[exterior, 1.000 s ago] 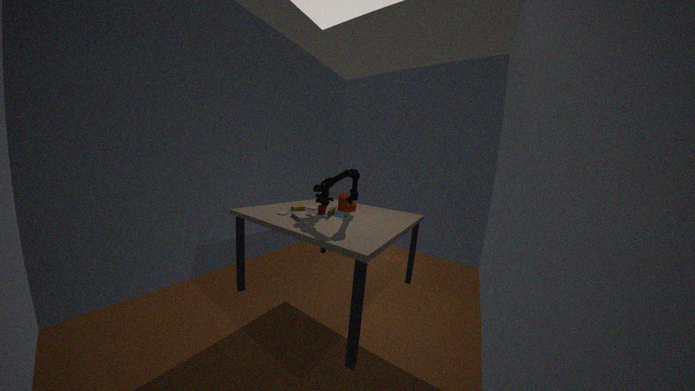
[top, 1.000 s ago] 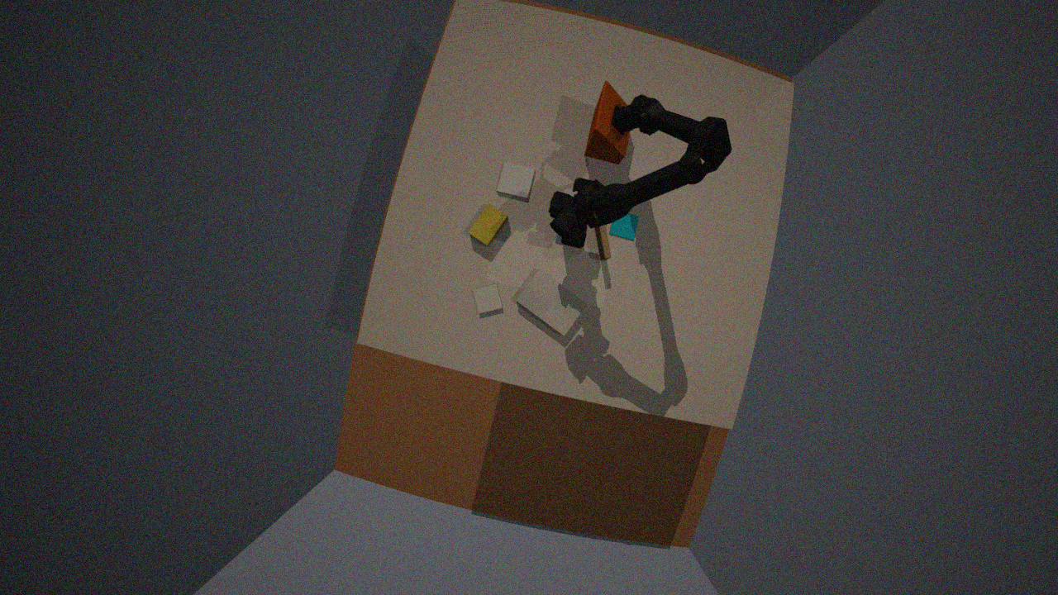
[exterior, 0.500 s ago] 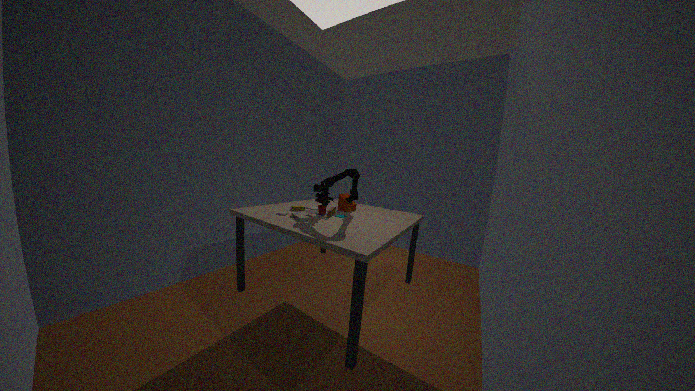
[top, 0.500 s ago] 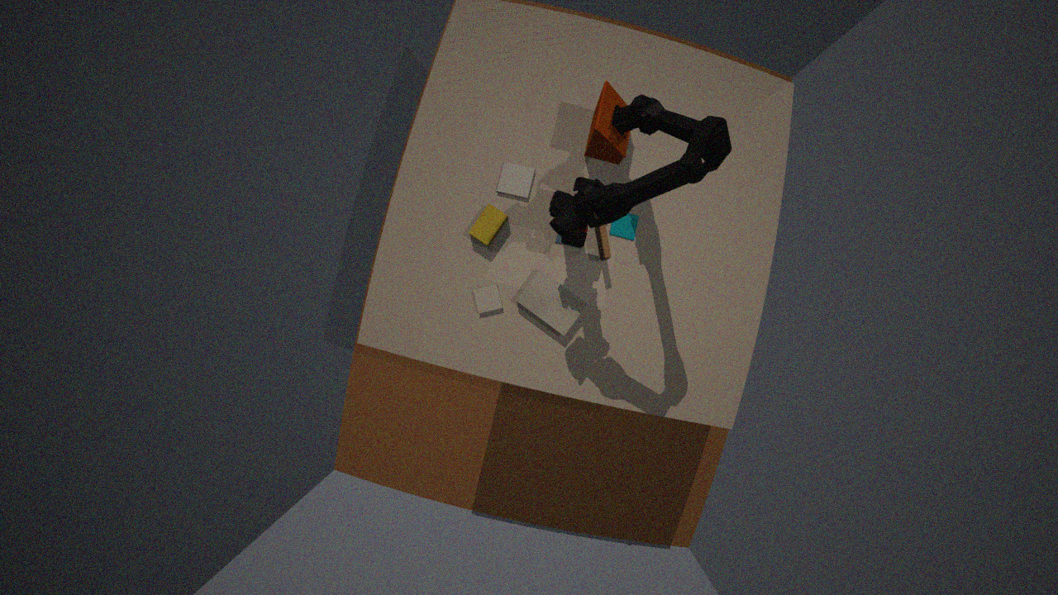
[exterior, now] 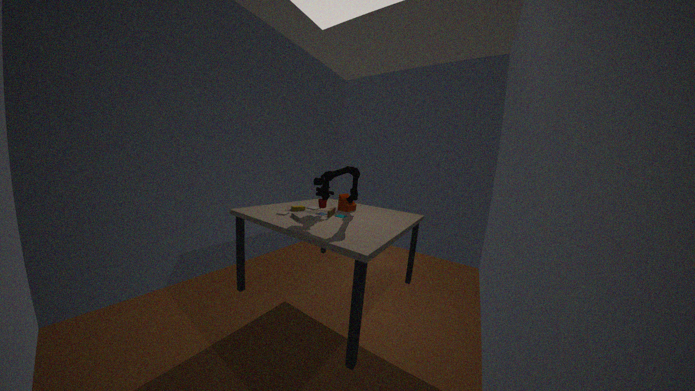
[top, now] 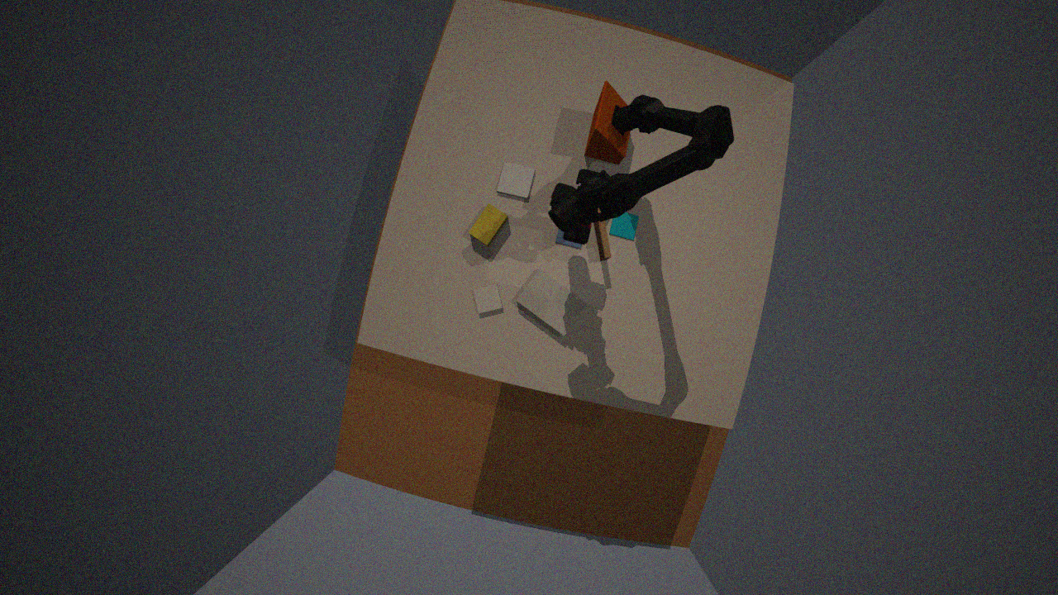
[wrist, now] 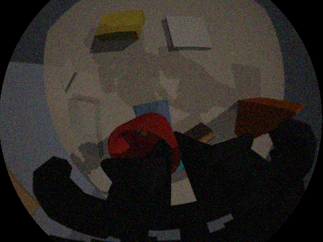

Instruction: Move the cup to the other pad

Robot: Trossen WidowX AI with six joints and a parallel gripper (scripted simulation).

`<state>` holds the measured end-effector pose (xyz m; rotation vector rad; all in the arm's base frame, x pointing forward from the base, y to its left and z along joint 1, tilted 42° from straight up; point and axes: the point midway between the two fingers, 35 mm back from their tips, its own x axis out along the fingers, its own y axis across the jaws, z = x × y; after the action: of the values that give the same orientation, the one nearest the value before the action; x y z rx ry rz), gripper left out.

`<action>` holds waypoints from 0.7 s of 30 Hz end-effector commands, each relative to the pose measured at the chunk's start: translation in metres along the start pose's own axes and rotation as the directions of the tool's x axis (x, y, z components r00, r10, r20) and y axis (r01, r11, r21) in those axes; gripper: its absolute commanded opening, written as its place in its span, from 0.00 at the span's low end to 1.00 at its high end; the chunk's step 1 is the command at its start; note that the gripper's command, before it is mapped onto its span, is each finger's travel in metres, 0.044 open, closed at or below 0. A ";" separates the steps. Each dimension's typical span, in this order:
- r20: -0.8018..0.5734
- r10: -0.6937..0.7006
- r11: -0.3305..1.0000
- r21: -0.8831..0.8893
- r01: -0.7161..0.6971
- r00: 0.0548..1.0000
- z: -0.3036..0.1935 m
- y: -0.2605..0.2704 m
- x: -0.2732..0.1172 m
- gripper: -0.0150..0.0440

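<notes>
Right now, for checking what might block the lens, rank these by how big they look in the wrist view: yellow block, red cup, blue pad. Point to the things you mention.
1. Red cup [exterior: 322, 203] [wrist: 145, 122]
2. Yellow block [top: 488, 225] [exterior: 297, 208] [wrist: 119, 24]
3. Blue pad [top: 569, 240] [wrist: 153, 108], partly hidden behind the cup
</notes>
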<state>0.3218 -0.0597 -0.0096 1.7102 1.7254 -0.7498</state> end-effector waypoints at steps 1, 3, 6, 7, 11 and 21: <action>0.008 0.005 1.000 -0.007 -0.005 1.000 0.000 0.000 -0.018 0.25; 0.007 0.005 1.000 -0.007 -0.005 1.000 0.000 -0.001 -0.022 0.25; 0.007 0.005 1.000 -0.007 -0.005 1.000 -0.001 -0.001 -0.023 0.25; 0.007 0.005 1.000 -0.007 -0.005 1.000 -0.001 -0.001 -0.023 0.25; 0.000 0.006 1.000 0.001 -0.006 1.000 -0.002 -0.001 -0.020 0.25; 0.000 0.006 1.000 0.001 -0.006 1.000 -0.002 -0.001 -0.020 0.25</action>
<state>0.3208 -0.0721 0.0070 1.7149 1.7197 -0.7485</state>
